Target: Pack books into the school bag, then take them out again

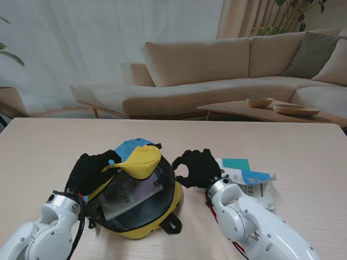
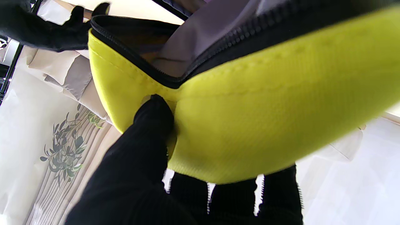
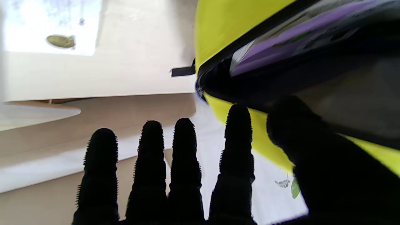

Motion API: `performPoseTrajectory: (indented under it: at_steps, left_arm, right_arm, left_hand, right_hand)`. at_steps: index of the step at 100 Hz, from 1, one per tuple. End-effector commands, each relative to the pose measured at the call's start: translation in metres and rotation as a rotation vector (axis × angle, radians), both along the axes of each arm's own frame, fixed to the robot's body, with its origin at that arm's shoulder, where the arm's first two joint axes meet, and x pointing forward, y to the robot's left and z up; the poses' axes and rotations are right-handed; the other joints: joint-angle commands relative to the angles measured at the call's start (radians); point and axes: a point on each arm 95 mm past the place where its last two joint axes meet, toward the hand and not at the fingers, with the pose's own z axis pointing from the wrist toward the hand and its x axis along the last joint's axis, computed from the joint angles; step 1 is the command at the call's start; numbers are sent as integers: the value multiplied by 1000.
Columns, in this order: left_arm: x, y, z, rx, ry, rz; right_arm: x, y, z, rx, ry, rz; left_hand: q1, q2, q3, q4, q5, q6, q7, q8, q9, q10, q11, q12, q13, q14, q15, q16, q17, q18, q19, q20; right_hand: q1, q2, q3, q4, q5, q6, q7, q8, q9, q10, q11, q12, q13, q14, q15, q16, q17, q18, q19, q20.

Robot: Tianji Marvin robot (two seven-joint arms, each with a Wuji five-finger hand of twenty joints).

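Note:
A yellow school bag (image 1: pixel 157 216) lies on the table near me, its mouth unzipped. My left hand (image 1: pixel 91 170) pinches the yellow flap (image 1: pixel 140 161) and holds it lifted; the left wrist view shows thumb and fingers (image 2: pixel 153 125) clamped on that flap (image 2: pixel 250 125). Inside the bag lies a purple-and-grey book (image 1: pixel 133 196), also seen as the book (image 3: pixel 297 34) edge in the right wrist view. My right hand (image 1: pixel 198 167) hovers at the bag's right rim with fingers spread and nothing held. More books (image 1: pixel 249 181) lie on the table right of the bag.
A blue part of the bag (image 1: pixel 133 146) shows behind the flap. Beyond the table stand a beige sofa (image 1: pixel 227 70) and a low coffee table (image 1: pixel 271 111) with bowls. A black strap (image 1: pixel 173 225) sticks out at the bag's near side.

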Motion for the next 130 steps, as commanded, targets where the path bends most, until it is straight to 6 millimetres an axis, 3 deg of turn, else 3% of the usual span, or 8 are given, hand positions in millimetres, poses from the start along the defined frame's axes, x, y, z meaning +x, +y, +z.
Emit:
performPoseTrajectory:
  at_steps: [1,25,61,87,99,116,124,130]
  left_arm:
    - [-1,-3,4,-3,4,-9]
    - [-3,-4,8,11,-5,-9]
    - [-10,-4,6,19,-5,-7]
    - [-11,-4,4,26,6,-3]
    - [-11,-5,4,28,5,-6]
    - [-11,-4,4,28,5,-8]
    - [-11,-4,4,28,4,-6]
    - [-12,-4,4,31,5,-5]
  right_arm:
    - [-4,15,-10,4,43,20]
    - [-9,53,-28,-33,84,66]
    - [-6,83,-58,-130,37,42]
    - [-3,91,-63,-36,30,-22]
    - [-2,93,-63,-33,4,-25]
    - [3,100,-68,-54,-5,-34]
    - [5,102,-71,-51,-24,-45]
    - [6,103,-72,-20,-31,-58]
  left_hand:
    - [68,71,-11,10,-12,-57,80,48,27,-25,19,16,2,21,23,-6,-20,28,30,-6]
    - [67,72,-12,9,-13,-58,80,48,29,-25,20,16,3,18,23,-6,-19,28,31,-5]
    - [66,71,-12,9,-13,-58,81,47,29,-26,20,16,2,18,23,-6,-19,28,31,-5]
    - [67,72,-13,10,-14,-58,80,47,27,-25,19,16,2,19,22,-6,-20,28,29,-6]
    - [68,71,-13,10,-13,-58,80,47,28,-27,20,16,1,20,21,-6,-20,28,29,-6]
    - [67,73,-14,10,-14,-59,80,47,27,-27,19,16,1,18,21,-6,-20,28,29,-6]
    - [67,72,-14,10,-13,-58,81,47,28,-25,20,16,1,18,22,-6,-20,27,29,-6]
    - [67,73,-14,10,-14,-60,80,47,29,-26,20,16,2,19,22,-6,-20,27,29,-6]
  right_hand:
    - [20,-21,34,-30,13,-43,19,-20,12,-12,18,20,16,-3,12,10,-1,5,26,-6]
    - [16,-7,59,37,-72,-71,-87,-34,-114,-27,69,47,-54,-34,54,24,-27,-31,38,-1]
    - [68,-123,79,-10,-171,-80,-102,-9,-299,-56,217,131,-144,-69,171,64,-44,-82,83,40]
    - [22,16,98,-15,-51,-73,-46,-26,-216,-31,230,136,-97,-44,231,89,-31,-65,123,46]
    - [75,-10,96,-67,-5,-88,42,-118,-163,-25,221,133,-63,-33,242,93,-15,-52,135,37]
    - [193,-79,197,-36,66,-86,72,-136,-124,-30,225,131,-34,-31,254,98,7,-48,147,34]
    - [251,-119,185,-116,181,-105,273,-223,-41,-29,233,128,14,-24,270,106,34,-40,170,25]
    - [241,-78,164,-123,264,-116,362,-191,15,-29,238,128,43,-17,284,111,46,-35,182,26]
